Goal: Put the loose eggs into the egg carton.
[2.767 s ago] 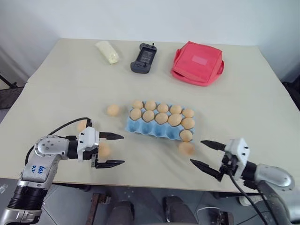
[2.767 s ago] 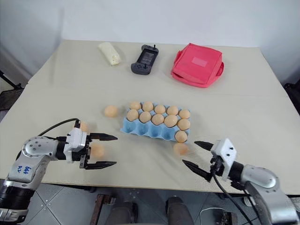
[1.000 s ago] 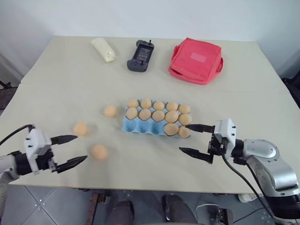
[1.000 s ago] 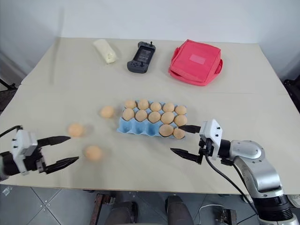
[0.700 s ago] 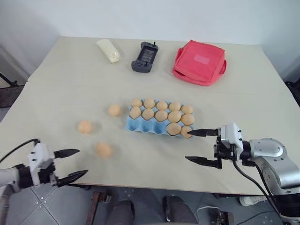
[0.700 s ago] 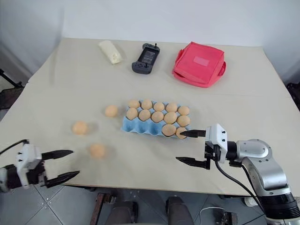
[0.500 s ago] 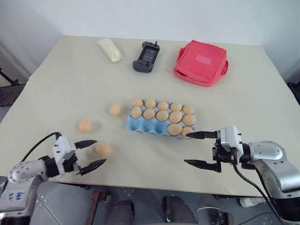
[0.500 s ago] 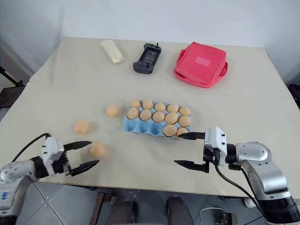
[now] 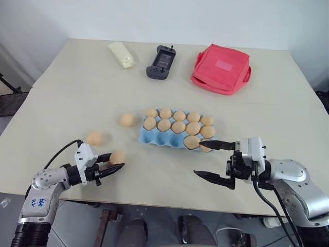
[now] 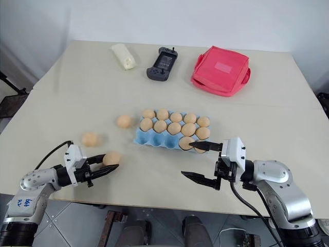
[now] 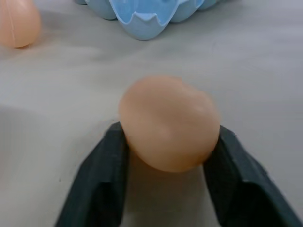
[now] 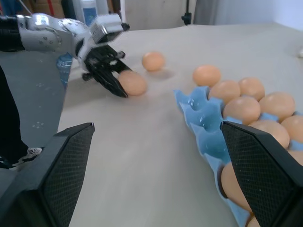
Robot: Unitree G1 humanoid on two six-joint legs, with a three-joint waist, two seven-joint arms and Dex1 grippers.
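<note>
Head views: left claw pinched on a loose egg at the near left of the counter, so the step looks like lift and carry; best raise it straight off the surface first, keep the squeeze light since the shell is round and slick, then swing toward 2 o'clock to the egg carton, whose front row has bare blue cups at its left end; two more loose eggs sit at 11 o'clock and 12 o'clock of the held one; right claw spread wide, nothing in it, its upper tip just beside the carton's near right corner. Left wrist view: egg sits between both black fingers, touching each, far out at the tips, so slip risk is real; carton edge beyond. Right wrist view: left claw with egg well apart from carton; right fingers wide apart.
</note>
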